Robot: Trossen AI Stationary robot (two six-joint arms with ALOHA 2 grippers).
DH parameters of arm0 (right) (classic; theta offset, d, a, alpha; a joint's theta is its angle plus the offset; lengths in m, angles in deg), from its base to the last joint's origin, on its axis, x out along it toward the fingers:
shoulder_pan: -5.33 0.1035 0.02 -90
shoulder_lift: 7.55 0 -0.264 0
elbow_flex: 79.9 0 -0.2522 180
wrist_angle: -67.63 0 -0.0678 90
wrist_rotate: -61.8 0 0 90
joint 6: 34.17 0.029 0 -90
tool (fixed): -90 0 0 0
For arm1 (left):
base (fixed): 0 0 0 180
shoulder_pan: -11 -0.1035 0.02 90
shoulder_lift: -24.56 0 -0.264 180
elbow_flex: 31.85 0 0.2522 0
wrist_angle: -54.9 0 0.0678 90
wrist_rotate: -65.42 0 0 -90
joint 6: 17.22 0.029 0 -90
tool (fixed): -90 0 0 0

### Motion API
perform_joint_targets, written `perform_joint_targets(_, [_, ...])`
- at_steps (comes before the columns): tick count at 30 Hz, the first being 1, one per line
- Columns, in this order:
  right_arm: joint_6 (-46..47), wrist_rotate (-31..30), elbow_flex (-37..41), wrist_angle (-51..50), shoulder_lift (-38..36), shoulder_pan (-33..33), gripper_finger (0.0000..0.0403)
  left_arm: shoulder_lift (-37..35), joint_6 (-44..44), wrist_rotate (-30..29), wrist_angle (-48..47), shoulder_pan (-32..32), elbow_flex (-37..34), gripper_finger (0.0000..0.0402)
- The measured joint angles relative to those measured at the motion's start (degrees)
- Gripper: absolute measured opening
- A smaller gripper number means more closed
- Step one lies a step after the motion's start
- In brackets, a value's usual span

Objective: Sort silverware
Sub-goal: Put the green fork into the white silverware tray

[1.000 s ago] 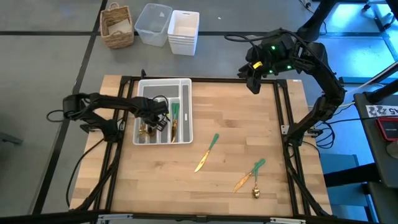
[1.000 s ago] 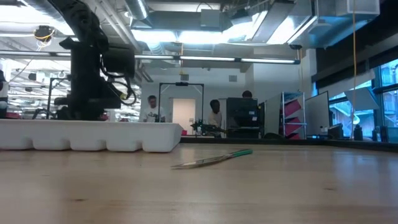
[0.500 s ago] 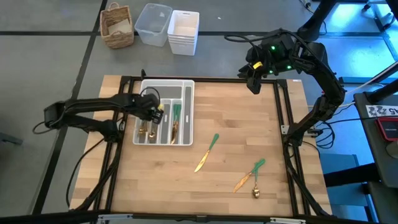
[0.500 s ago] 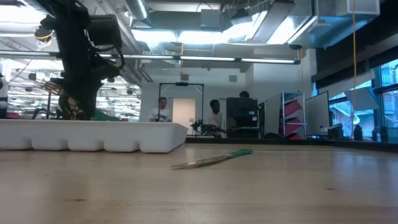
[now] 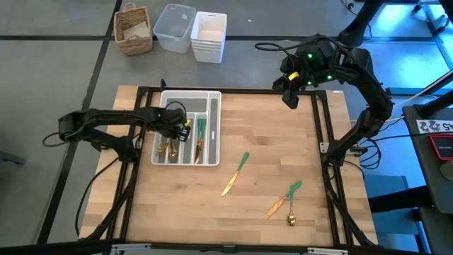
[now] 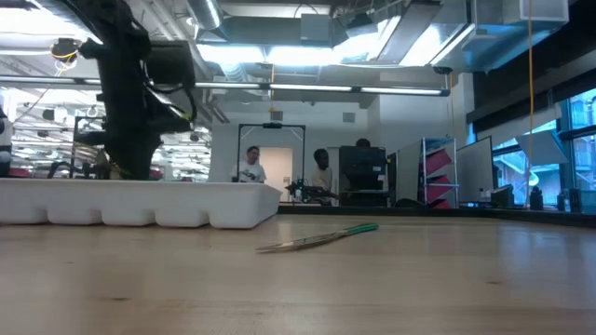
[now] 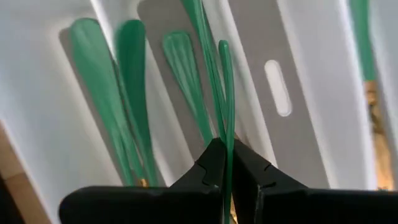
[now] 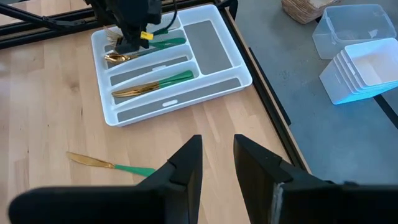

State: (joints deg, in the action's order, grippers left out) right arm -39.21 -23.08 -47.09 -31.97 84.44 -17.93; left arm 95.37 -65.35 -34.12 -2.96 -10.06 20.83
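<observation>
Silverware with gold-coloured heads and slim green handles is mostly gathered already: several pieces lie in the slots of the white compartmented plastic tray [image 5: 213, 103], which sits toward ten o'clock on the pale wooden table [image 5: 269, 134]. One thin green handle [image 7: 227, 112] is pinched between the closed fingers of the left gripper [image 5: 182, 127], poised over a slot at the tray's nine o'clock side, so this piece looks to be on its way in and not yet released.

By my judgement, three pieces are left. A gold knife with a green handle [image 5: 235, 173] lies alone near the table's centre, and toward five o'clock a second gold-headed piece [image 5: 284, 198] rests touching a gold spoon [image 5: 291, 212], their green handles crossing.

Up at one o'clock, off the table's far edge, the right gripper [image 8: 216, 163] waits in the air with its fingers apart and nothing between them.
</observation>
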Motion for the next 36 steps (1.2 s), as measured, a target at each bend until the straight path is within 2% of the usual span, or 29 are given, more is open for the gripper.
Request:
perform_joint_targets(8, [0.0, 0.0, 0.0, 0.0, 0.0, 0.0, 0.0095, 5.6, 0.1, 0.6, 0.2, 0.0, 0.0, 0.0011])
perform_joint_targets(19, [0.0, 0.0, 0.0, 0.0, 0.0, 0.0, 0.0095, 6.2, 3.3, 5.3, 0.3, 0.0, 0.0, 0.0040])
perform_joint_targets(29, [0.0, 0.0, 0.0, 0.0, 0.0, 0.0, 0.0095, 6.2, 3.6, 5.3, -0.3, 0.0, 0.1, 0.0006])
perform_joint_targets(36, [0.1, 0.0, 0.0, 0.0, -0.4, 0.0, 0.0095, 6.2, 5.8, 5.4, -0.2, 0.0, 0.1, 0.0037])
